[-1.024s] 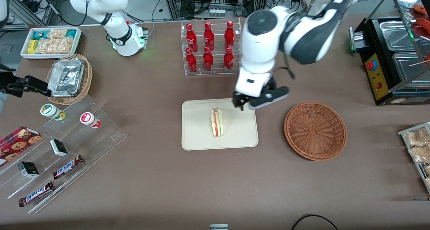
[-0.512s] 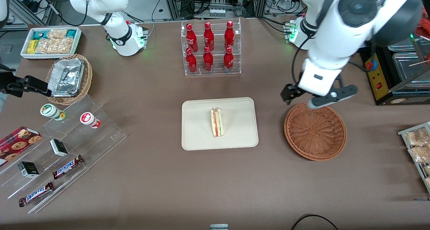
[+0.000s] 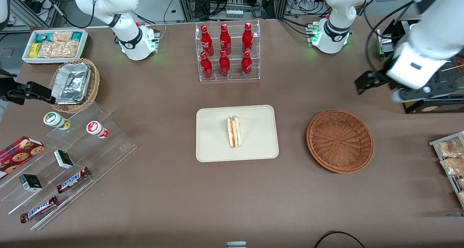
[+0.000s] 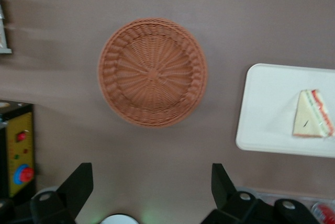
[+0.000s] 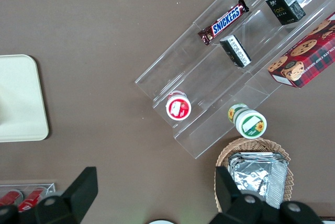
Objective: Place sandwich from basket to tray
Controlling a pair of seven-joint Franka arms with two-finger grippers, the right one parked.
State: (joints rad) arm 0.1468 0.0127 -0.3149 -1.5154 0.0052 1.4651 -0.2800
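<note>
On the brown surface, largest first: cream-beige tray lying flat near the middle, nearer the front camera than the clear rack of red bottles. Beside the tray, toward the working arm's end, round reddish-brown wicker basket, apart from the tray and holding nothing. High above the surface, farther from the front camera than the basket and close to the black appliance at the working arm's end, the left arm's hand, fingers spread wide and gripping nothing; from the wrist camera, looked straight down on the basket and one end of the tray. Toward the parked arm's end, a lighter wicker basket with a crumpled foil container and clear stepped shelves of snacks. Smallest, the sandwich, resting on the tray about its middle, red and green filling turned up, well apart from the hand; also seen from the wrist.
</note>
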